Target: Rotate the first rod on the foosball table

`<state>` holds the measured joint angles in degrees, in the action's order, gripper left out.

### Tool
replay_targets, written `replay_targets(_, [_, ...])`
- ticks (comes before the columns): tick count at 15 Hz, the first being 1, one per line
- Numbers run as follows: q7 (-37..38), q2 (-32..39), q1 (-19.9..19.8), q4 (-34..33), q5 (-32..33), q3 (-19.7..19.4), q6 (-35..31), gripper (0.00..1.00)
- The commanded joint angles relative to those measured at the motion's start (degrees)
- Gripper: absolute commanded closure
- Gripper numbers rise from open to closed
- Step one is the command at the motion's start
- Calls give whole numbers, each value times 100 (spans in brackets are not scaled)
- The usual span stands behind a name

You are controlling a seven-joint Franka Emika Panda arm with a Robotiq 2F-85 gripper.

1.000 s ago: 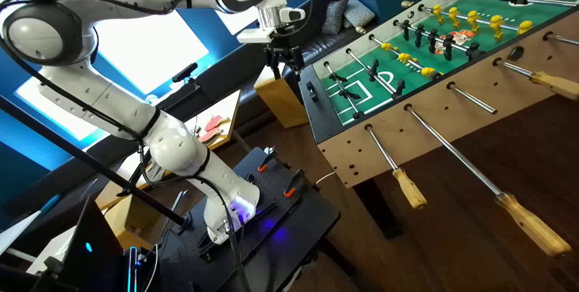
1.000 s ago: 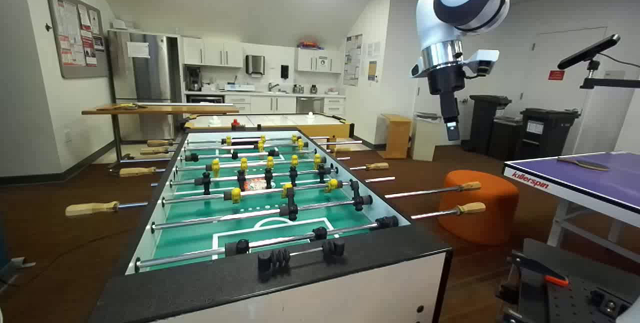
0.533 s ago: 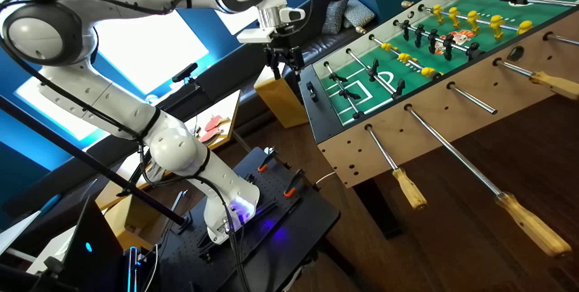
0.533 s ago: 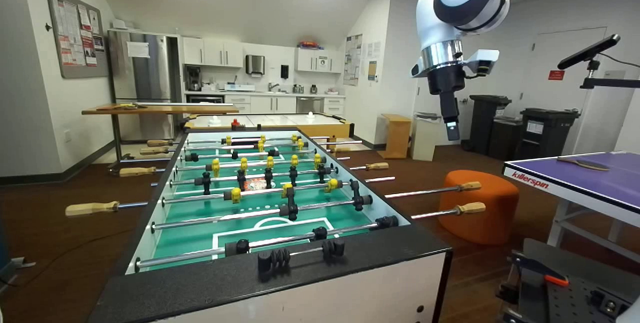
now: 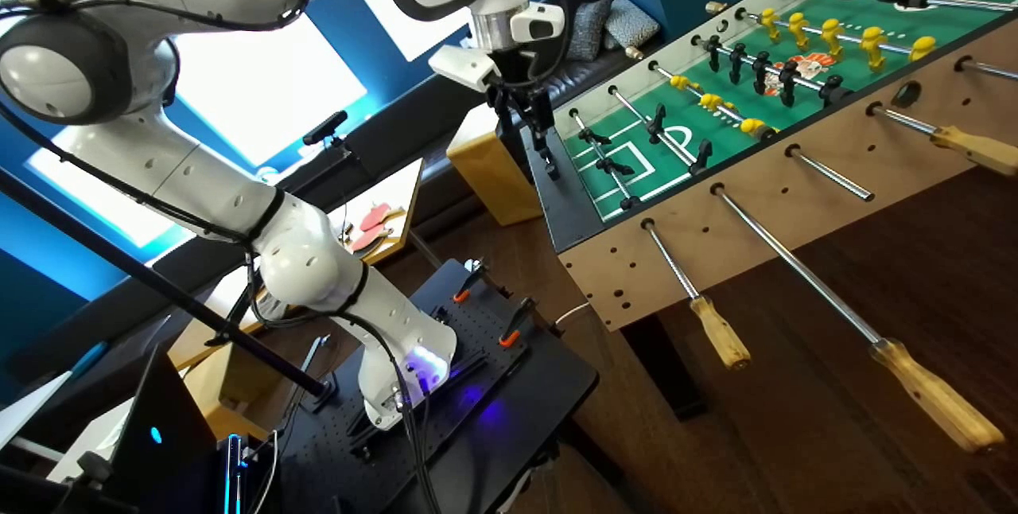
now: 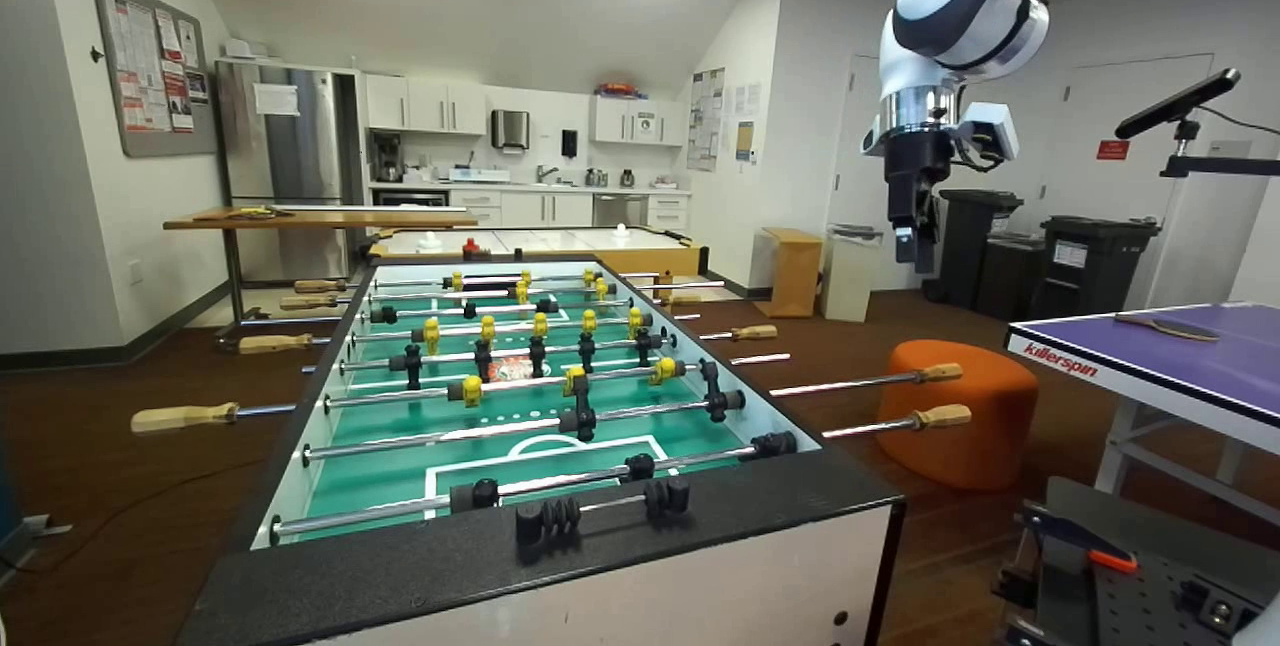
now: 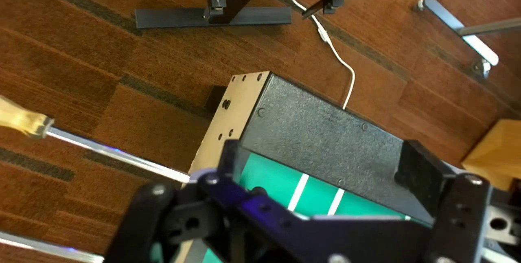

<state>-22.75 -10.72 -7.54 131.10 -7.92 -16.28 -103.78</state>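
The foosball table [image 5: 604, 275] shows in both exterior views, with its near end and green field; its black end top [image 7: 321, 132] lies below the jaws in the wrist view. The first rod [image 5: 670, 259], thin and silver, sticks out near the table's end and ends in a tan wooden handle [image 5: 720, 335]. It also shows in an exterior view [image 6: 868, 428] and at the left of the wrist view [image 7: 118, 154]. My gripper [image 7: 325, 163] is open and empty, its fingers wide apart. It hangs above the table's end [image 5: 526, 136], apart from the rod and handle.
A longer steel rod [image 5: 795, 263] with a like handle runs beside the first rod. A black bead counter [image 6: 600, 511] sits on the table's end. An orange stool [image 6: 960, 416] stands behind the handles. The dark robot stand [image 5: 549, 395] is near the table corner.
In the last half second the arm has shifted and the wrist has turned somewhat; the gripper has moved right in both exterior views. The rods and table have not moved.
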Motion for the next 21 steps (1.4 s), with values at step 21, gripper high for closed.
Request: replay_targets(21, [-1874,1951,-2144,-876,-2620,-1418,397,0])
